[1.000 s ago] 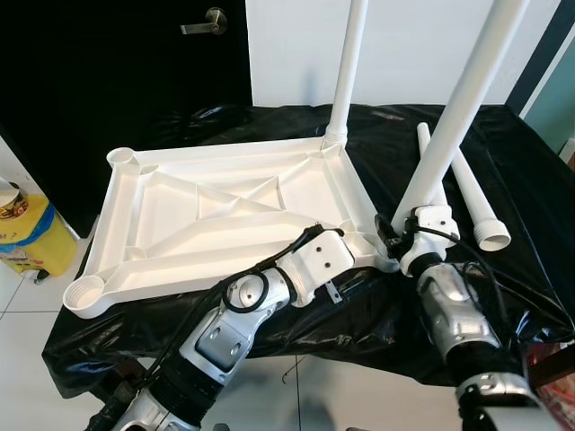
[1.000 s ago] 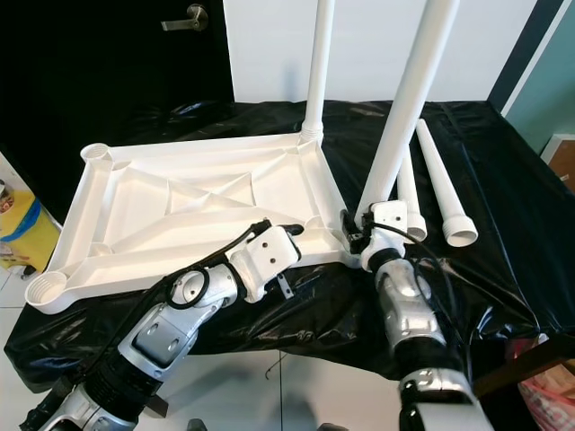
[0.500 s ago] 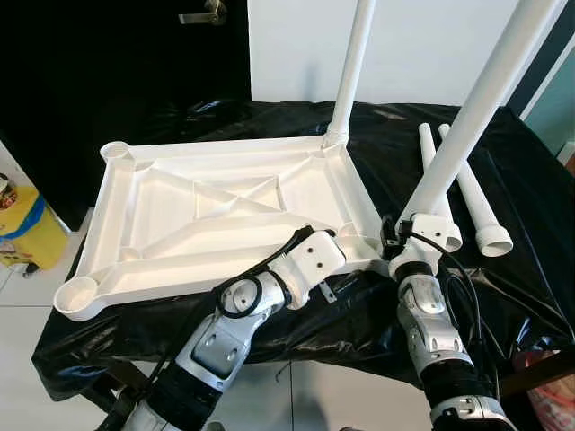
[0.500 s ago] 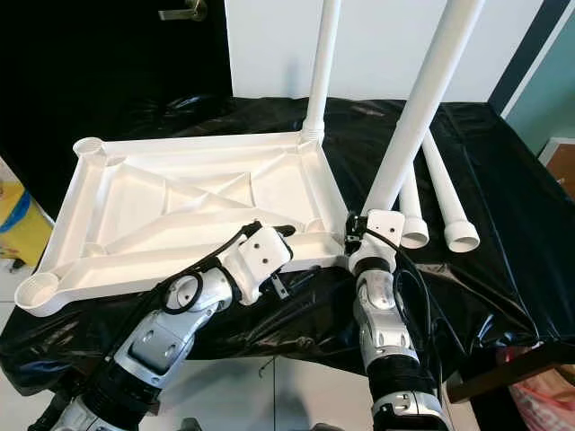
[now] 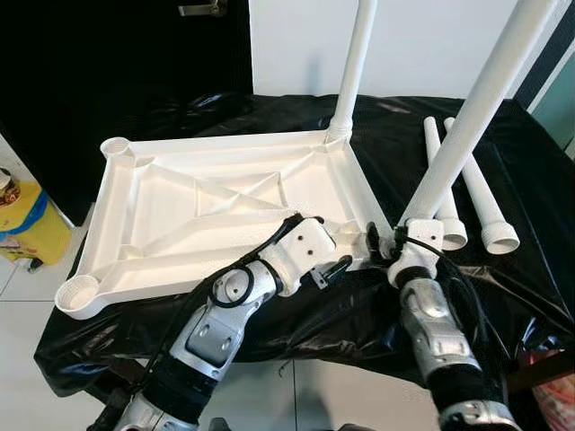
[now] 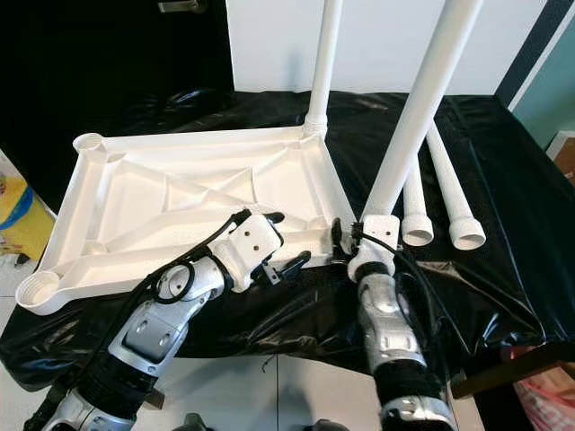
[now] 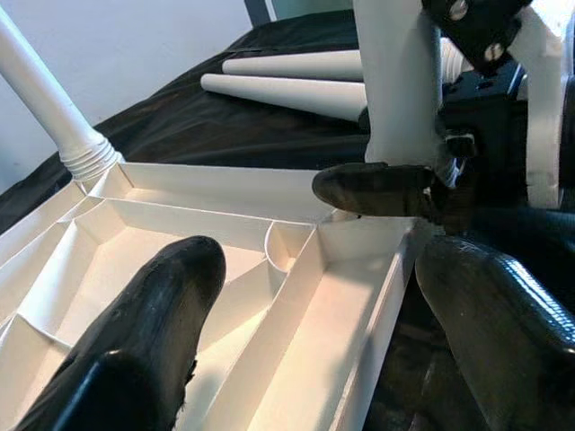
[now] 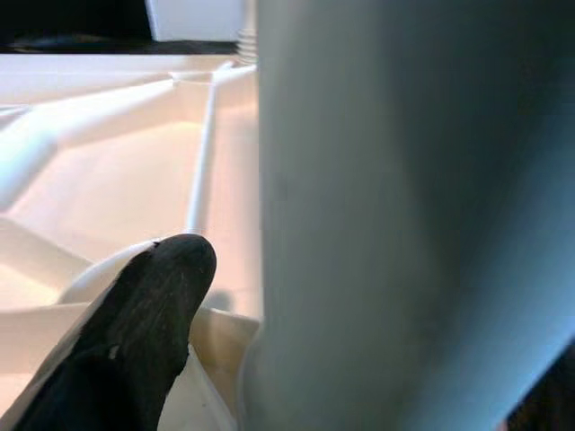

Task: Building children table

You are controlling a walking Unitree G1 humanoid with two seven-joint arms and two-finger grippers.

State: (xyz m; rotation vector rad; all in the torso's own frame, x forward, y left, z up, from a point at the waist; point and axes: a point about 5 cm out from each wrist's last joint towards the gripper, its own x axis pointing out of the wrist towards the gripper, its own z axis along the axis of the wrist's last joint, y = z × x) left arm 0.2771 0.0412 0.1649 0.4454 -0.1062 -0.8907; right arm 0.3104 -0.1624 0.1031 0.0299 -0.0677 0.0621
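Note:
A white tabletop (image 5: pixel 180 215) lies upside down on the black-covered table. One white leg (image 5: pixel 353 63) stands upright in its far right corner socket. My right gripper (image 5: pixel 395 244) is open around a second leg (image 5: pixel 476 108), which is tilted with its foot at the near right corner. In the left wrist view this leg (image 7: pixel 395 81) rises just beyond the corner. My left gripper (image 6: pixel 286 241) is open and straddles the tabletop's near rim beside that corner, with one finger (image 7: pixel 162 314) over the inside and the other outside.
Two loose legs (image 5: pixel 445 180) (image 5: pixel 481 193) lie on the black sheet to the right. A yellow container (image 5: pixel 22 229) stands on the tiled floor at the left. A dark door (image 5: pixel 108 63) is behind, and the table's near edge (image 5: pixel 296 346) runs below my arms.
My left gripper's fingers have spread apart at the near rim. The right gripper is open around the leg at the near right corner. The camera has shifted a little.

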